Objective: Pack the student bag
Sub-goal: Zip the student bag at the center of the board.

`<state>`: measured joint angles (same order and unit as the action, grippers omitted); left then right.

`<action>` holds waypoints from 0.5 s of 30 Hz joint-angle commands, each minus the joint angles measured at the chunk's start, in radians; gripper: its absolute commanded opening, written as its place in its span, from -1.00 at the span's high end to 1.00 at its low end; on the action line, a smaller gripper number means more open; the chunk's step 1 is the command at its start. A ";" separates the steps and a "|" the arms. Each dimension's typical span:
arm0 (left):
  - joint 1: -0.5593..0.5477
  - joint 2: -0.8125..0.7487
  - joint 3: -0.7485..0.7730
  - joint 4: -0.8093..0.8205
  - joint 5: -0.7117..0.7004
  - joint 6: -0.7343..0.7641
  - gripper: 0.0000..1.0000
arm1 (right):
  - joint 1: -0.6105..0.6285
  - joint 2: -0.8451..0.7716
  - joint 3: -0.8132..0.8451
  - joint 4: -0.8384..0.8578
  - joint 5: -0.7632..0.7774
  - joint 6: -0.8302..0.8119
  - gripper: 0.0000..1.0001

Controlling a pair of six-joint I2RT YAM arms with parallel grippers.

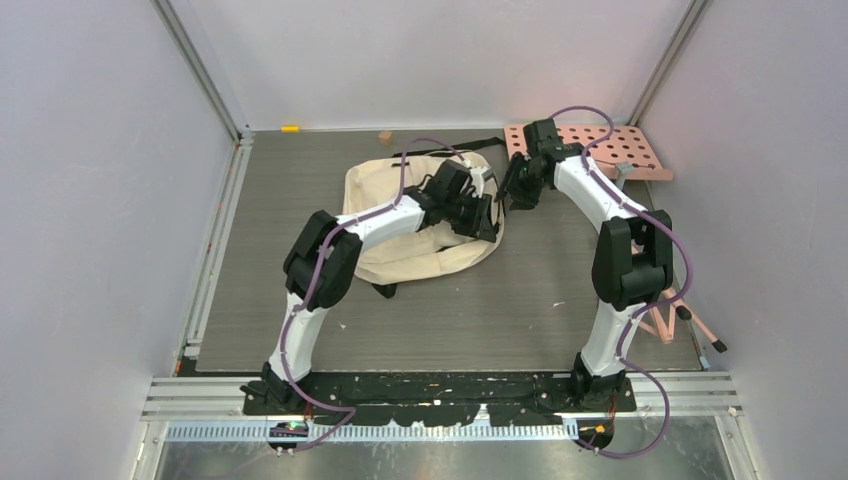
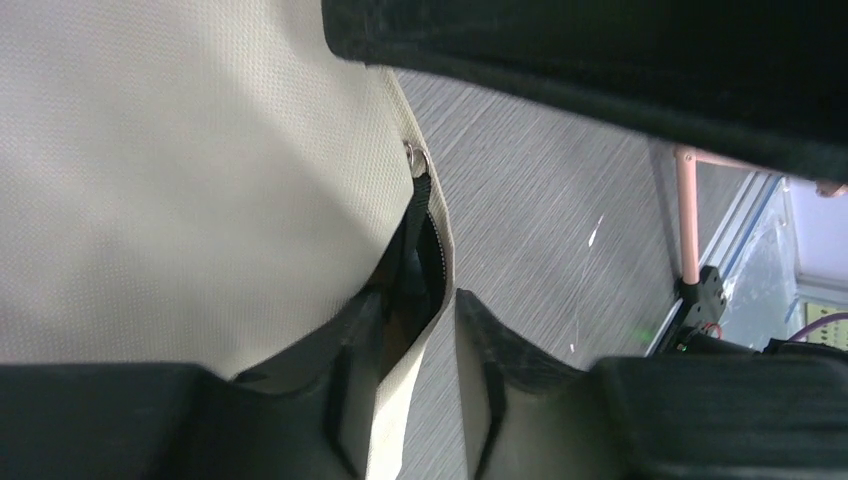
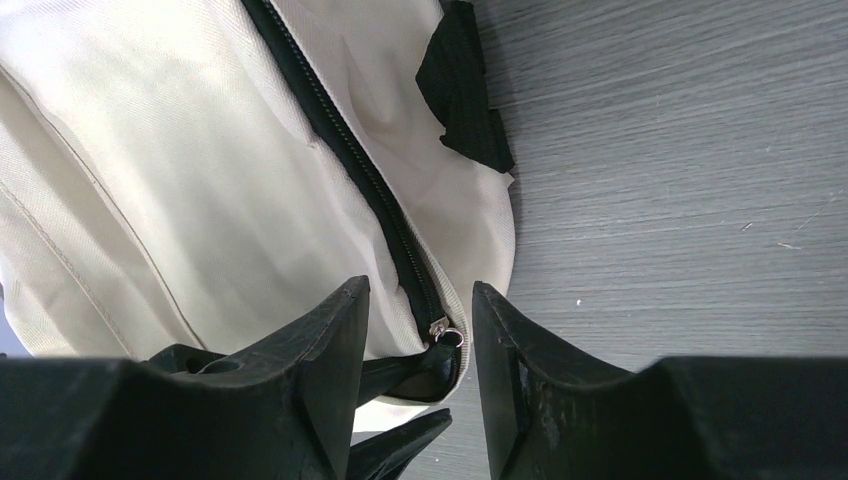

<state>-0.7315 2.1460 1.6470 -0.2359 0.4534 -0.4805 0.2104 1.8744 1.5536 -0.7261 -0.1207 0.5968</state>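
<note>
Student bag [image 1: 375,195] lay flat on table [image 1: 520,300], far-centre, just left of pink perforated board [image 1: 610,145]. Both grippers were down at bag's right end. Left gripper [image 2: 420,300] was part-open, fingers astride bag's zippered edge, sliver of table showing beside fabric, so no clamp. Right gripper [image 3: 420,290] was parted too, zipper pull [image 3: 447,335] sitting in gap, jaws not closed on it. Nothing was held.

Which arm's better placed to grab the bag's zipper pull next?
Right. The right gripper is open, with the zipper pull of the student bag sitting between its fingers. The left gripper straddles the bag's edge, and the pull lies ahead of its tips.
</note>
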 commanded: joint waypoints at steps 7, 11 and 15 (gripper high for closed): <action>0.006 -0.049 0.032 -0.015 -0.103 0.035 0.59 | 0.003 -0.040 -0.041 0.014 0.008 -0.040 0.02; 0.032 -0.134 0.016 -0.049 -0.140 0.056 0.04 | 0.022 -0.089 -0.077 0.028 0.029 -0.097 -0.18; 0.074 -0.253 -0.083 -0.046 -0.173 0.061 -0.20 | 0.059 -0.152 -0.098 0.025 0.024 -0.168 -0.31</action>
<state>-0.7094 2.0674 1.6291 -0.2840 0.3481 -0.4503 0.2268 1.8458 1.4685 -0.7193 -0.1078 0.5259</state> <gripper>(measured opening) 0.569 0.624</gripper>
